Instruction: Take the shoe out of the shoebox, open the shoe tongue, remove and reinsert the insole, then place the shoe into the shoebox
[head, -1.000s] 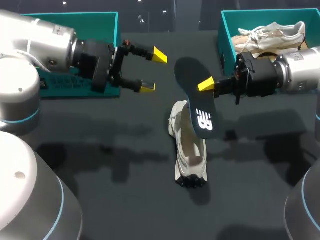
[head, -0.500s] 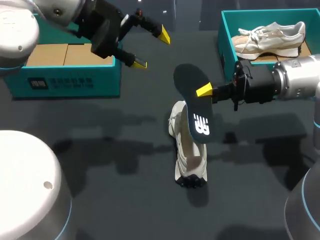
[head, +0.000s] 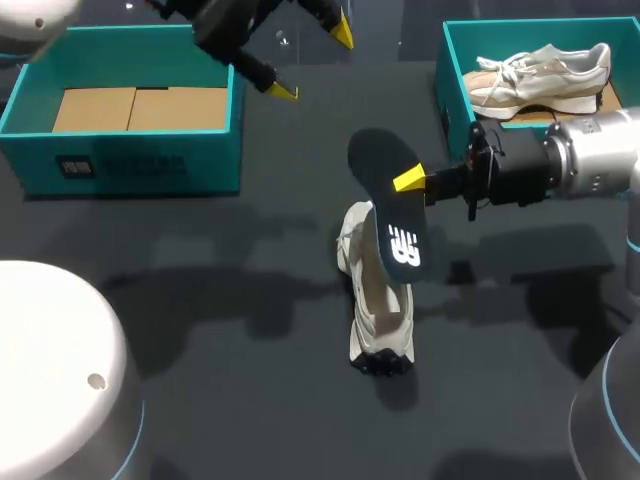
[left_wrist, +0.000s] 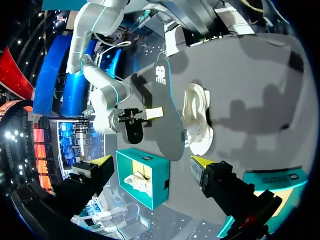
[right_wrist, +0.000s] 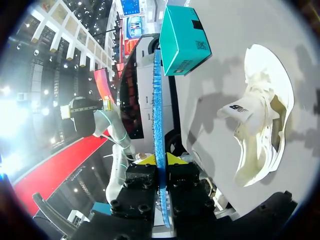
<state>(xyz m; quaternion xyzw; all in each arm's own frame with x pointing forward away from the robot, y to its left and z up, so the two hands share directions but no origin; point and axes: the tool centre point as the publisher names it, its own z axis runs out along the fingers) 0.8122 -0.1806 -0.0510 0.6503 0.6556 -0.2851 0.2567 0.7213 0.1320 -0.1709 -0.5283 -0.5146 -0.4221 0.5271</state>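
Teal shoebox (head: 140, 165) left, insole (head: 386, 222) above shoe (head: 376, 318)

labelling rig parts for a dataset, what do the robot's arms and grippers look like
The left arm and right arm are smooth silver-grey cylinders with rounded joints and thin blue rings. The left gripper and right gripper are black, blocky, bolted bodies, each with two fingers ending in bright yellow wedge tips.

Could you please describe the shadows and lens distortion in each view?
Head view: soft arm shadows cross the table, little distortion. Left wrist view: fisheye curves the table edge; dark shadows lie beside the shoe. Right wrist view: the insole, edge-on in the right hand, shows as a thin strip.
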